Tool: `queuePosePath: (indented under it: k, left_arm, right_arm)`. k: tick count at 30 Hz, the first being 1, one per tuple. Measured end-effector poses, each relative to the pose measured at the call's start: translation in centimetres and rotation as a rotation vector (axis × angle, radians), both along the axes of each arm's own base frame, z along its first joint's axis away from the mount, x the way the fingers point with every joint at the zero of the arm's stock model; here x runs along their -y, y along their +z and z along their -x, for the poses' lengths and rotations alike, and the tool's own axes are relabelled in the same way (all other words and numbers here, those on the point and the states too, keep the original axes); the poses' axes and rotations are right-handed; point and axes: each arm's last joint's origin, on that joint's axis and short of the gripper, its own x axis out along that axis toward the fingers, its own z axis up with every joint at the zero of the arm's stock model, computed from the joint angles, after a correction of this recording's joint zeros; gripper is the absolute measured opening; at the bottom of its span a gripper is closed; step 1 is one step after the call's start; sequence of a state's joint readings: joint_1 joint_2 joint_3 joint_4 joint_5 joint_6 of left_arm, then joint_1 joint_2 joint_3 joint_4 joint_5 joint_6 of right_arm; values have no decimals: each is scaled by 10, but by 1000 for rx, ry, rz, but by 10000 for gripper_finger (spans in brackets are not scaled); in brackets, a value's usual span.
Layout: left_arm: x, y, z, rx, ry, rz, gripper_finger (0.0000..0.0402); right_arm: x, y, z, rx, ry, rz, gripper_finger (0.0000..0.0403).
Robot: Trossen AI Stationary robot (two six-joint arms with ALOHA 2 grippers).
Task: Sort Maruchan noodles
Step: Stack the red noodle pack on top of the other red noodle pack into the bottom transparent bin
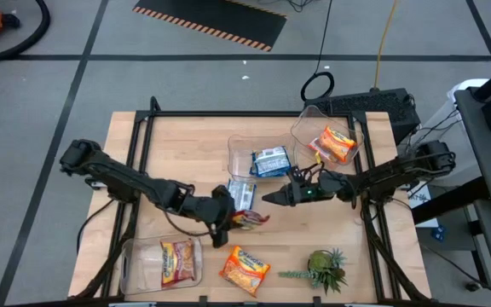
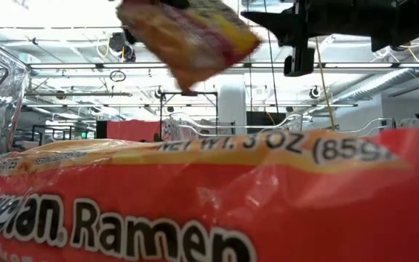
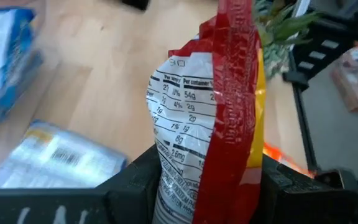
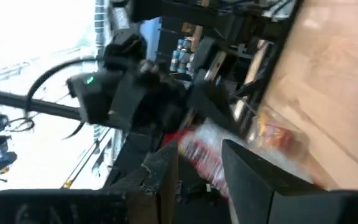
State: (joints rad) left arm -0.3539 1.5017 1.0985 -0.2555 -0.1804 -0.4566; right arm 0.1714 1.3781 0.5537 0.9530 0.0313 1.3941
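Your left gripper (image 1: 228,220) sits near the middle of the tabletop (image 1: 186,145), its jaws pinching a red packet (image 3: 219,124) that hangs clear of the wood. Your right gripper (image 1: 273,198) points at it from just beside, jaws spread a little and holding nothing. Bare wood lies open toward the far left corner; the near edge is more crowded. There an orange packet (image 1: 245,270) lies loose, with the green plant (image 1: 324,269) beside it toward the right edge. A silvery packet (image 1: 241,194) lies flat just behind the left gripper, close under both arms. Three clear bins stand around: the near-left bin (image 1: 130,266) holds one maroon-and-yellow packet, the middle bin (image 1: 239,155) two blue packets (image 1: 270,161), and the far-right bin (image 1: 307,126) two packets, an orange one on top.
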Motion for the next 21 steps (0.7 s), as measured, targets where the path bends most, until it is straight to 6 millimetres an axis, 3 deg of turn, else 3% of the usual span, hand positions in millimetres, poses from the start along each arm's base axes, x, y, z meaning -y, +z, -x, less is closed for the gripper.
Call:
queuePosePath:
  k: [11, 16, 21]
  left_arm:
    - [1, 52, 61, 23, 18, 152, 152]
    - [6, 67, 89, 23, -24, 197, 152]
    - [8, 78, 110, 35, -80, 231, 152]
  right_arm:
    - [-2, 7, 5, 31, -22, 158, 118]
    - [-15, 7, 8, 38, -19, 165, 118]
    - [-36, 7, 15, 22, -154, 156, 118]
